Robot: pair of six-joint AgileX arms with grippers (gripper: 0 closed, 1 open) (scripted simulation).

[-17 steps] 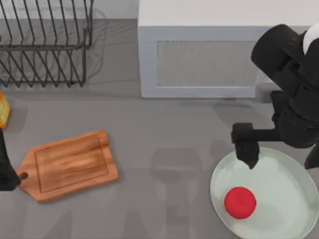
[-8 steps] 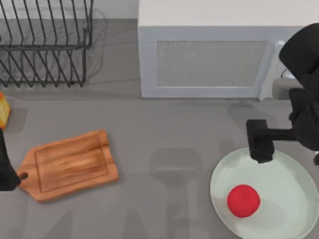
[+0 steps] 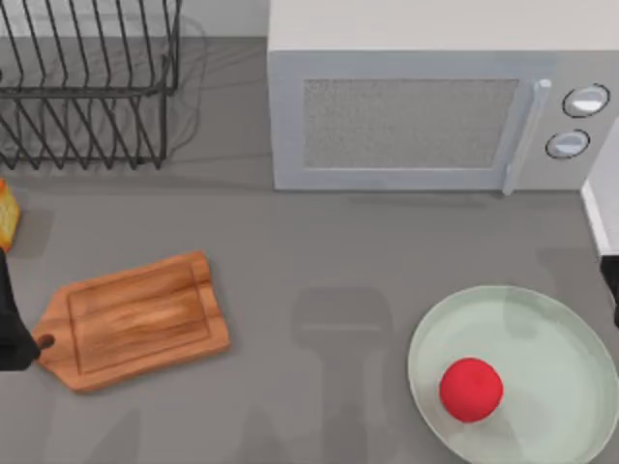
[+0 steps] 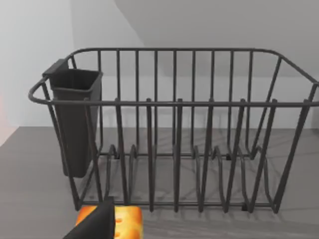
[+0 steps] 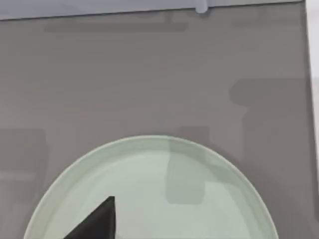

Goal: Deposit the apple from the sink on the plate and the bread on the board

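Presently the apple (image 3: 471,390) rests on the plate (image 3: 571,329) at the table's lower right, sitting left of the plate's centre, with nothing touching it. The plate lies flat on the grey table (image 3: 338,251), in front of the microwave (image 3: 426,116). In the right wrist view the plate (image 5: 149,169) lies below the camera, and a dark fingertip (image 5: 102,219) of the right gripper hangs over its surface; whether that gripper is released or clenched cannot be told from this, and nothing is seen held in it.

The board (image 3: 135,319) lies on the left part of the table, its handle end pointing to the left edge, with nothing on it. The bread (image 3: 8,215) sits at the far left edge, between the board and the dish rack (image 3: 87,87), apart from both. The left arm (image 3: 12,329) stands at the left edge, just beside the board's handle. In the left wrist view one dark finger (image 4: 97,224) of the left gripper lies across the bread (image 4: 127,221), in front of the dish rack (image 4: 174,129) and its cutlery cup (image 4: 75,119). Whether it touches or grips the loaf cannot be told.
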